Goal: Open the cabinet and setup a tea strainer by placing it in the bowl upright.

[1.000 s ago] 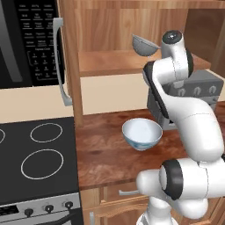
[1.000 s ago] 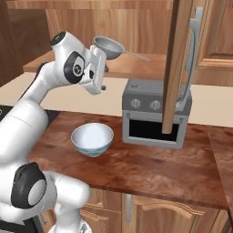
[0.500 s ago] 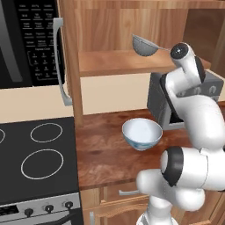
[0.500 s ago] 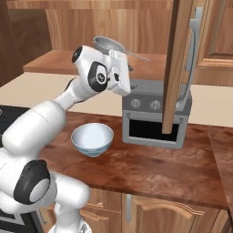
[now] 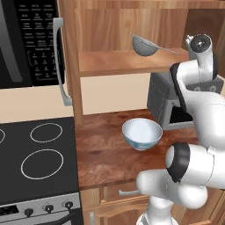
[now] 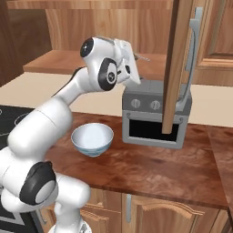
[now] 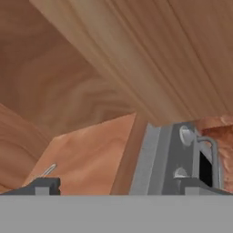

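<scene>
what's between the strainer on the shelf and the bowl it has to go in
Nothing visible: the tea strainer sits on the open cabinet shelf, and the bowl stands below on the counter, clear above. The gripper is open, empty.

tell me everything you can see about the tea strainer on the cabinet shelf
The small grey metal mesh tea strainer is a hemispherical basket with a rim around its mouth and a thin straight wire handle running out to the right in the left base view. It rests on the light-brown wooden shelf of the opened wall cabinet, on its rounded bottom with its mouth facing up. Only the shelf touches it. The tip of its handle pokes into the hand view. The round white ceramic bowl sits on the counter below.
</scene>
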### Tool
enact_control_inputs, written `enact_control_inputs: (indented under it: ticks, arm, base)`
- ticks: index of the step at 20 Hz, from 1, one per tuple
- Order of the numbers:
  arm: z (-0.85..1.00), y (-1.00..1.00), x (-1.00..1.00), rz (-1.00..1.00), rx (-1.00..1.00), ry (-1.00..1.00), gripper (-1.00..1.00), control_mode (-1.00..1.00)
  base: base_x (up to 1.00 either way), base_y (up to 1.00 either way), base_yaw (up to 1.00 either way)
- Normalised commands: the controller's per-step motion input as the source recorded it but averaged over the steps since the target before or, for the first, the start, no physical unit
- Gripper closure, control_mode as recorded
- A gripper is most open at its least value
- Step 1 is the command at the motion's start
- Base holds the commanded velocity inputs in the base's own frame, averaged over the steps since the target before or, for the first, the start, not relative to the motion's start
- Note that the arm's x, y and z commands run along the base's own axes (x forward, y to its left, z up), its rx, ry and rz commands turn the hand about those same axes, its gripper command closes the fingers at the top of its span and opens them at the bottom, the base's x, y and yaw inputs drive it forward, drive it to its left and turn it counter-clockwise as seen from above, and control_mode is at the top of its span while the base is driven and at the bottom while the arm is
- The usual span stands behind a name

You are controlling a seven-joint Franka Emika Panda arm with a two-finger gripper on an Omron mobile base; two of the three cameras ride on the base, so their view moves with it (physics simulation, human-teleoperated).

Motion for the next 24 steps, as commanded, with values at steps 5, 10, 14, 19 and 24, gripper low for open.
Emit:
enact_control_inputs:
  ticks: [5,10,14,19,24]
  arm:
    - [0.57,-0.01,-0.11,0.25,0.01,0.14,-1.0,-1.0]
    - [-0.47,0.03,-0.09,0.41,-0.23,0.13,-1.0,-1.0]
    - [0.14,0.19,-0.33,0.56,-0.27,0.03,-1.0,-1.0]
    - [0.16,0.43,-0.23,0.51,-0.31,0.15,-1.0,-1.0]
    - [0.0,0.36,0.0,0.19,-0.58,0.41,-1.0,-1.0]
  base:
    - [0.0,0.0,0.0]
    - [0.0,0.0,0.0]
    - [0.0,0.0,0.0]
    - [0.0,0.0,0.0]
    - [0.0,0.0,0.0]
